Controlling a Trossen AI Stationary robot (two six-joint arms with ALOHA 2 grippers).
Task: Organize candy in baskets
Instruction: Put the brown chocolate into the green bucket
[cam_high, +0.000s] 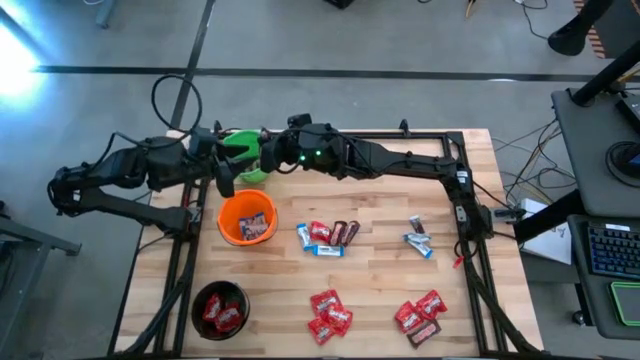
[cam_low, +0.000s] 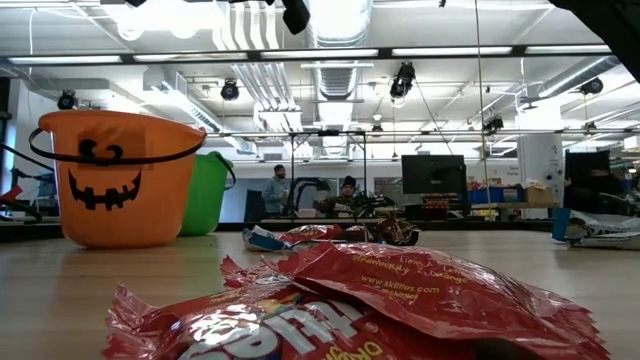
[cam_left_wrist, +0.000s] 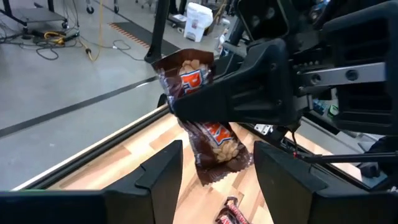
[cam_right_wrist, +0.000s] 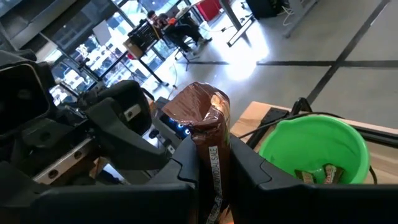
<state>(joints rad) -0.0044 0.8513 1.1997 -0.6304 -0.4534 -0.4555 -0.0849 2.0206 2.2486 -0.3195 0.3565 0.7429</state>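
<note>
Two grippers meet above the far left part of the bench (cam_high: 400, 260), just beside the green basket (cam_high: 245, 155), and a single brown-wrapped candy (cam_right_wrist: 205, 134) hangs between them. The right gripper (cam_right_wrist: 208, 165) has its fingers clenched on that candy, pinching the wrapper edge-on so most of it sticks up free. The left gripper (cam_left_wrist: 214, 165) faces it with fingers released and spread, the candy's lower end dangling in the gap between them without touching either one, as far as the left wrist view shows.

Risk lies in the thin pinch: the glossy wrapper may slide out, and from this spot it would likely land on the bench or floor rather than in the green basket, which sits off to one side of the candy and already holds a few brown pieces. With both arms crowded this close, any sideways move could knock them together.

Reaching across the bench, the right arm stretches long and nearly flat; the left arm is folded in short from its own side. The orange basket (cam_high: 246, 220) and black basket (cam_high: 220, 308) stand nearer, clear of both.
</note>
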